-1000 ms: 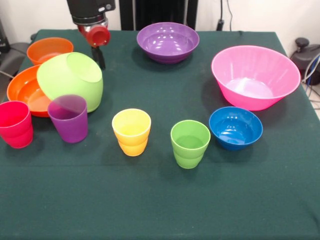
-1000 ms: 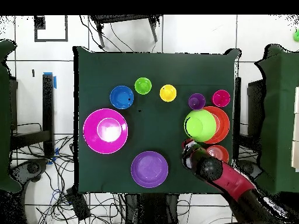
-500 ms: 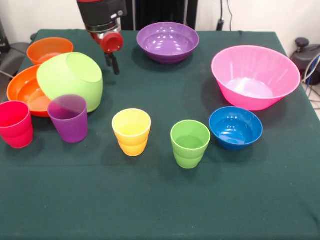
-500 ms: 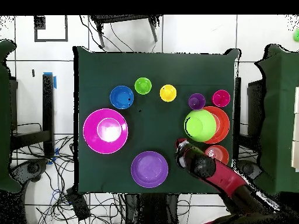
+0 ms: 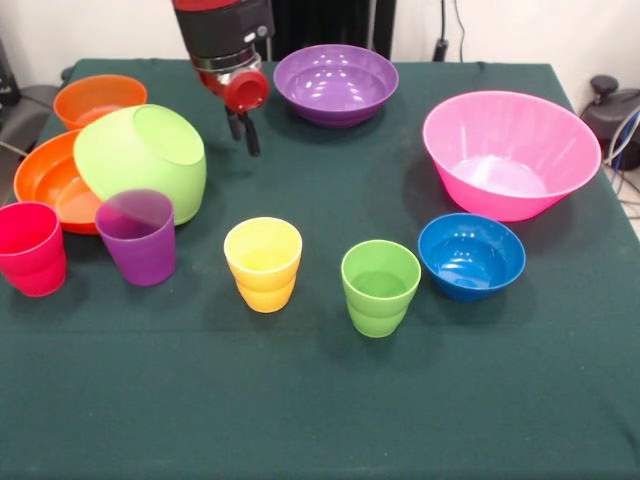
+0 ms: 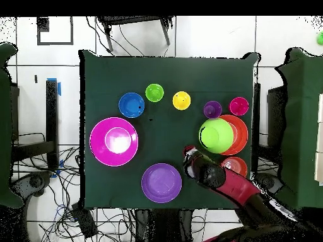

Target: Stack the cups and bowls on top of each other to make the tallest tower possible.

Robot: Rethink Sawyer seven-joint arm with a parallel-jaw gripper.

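Note:
My gripper [image 5: 245,135] [image 6: 187,151] hangs low over the cloth between the lime green bowl [image 5: 140,160] [image 6: 216,135] and the purple bowl [image 5: 335,82] [image 6: 161,183], touching neither. The lime bowl lies tilted on the large orange bowl [image 5: 45,180]. A small orange bowl [image 5: 98,98] sits behind them. The pink bowl [image 5: 510,150] and small blue bowl [image 5: 470,255] stand upright on the right. Red [image 5: 30,248], purple [image 5: 137,237], yellow [image 5: 263,263] and green [image 5: 380,287] cups stand upright in a row. No tower is in view.
The dark green cloth [image 5: 320,400] covers the table. The arm [image 6: 246,195] reaches in from the base side, passing over the small orange bowl [image 6: 236,166]. Cables and floor tiles surround the table.
The gripper has moved away from the lime green bowl, sideways toward the purple bowl, and a little lower. The bowls and cups have not moved.

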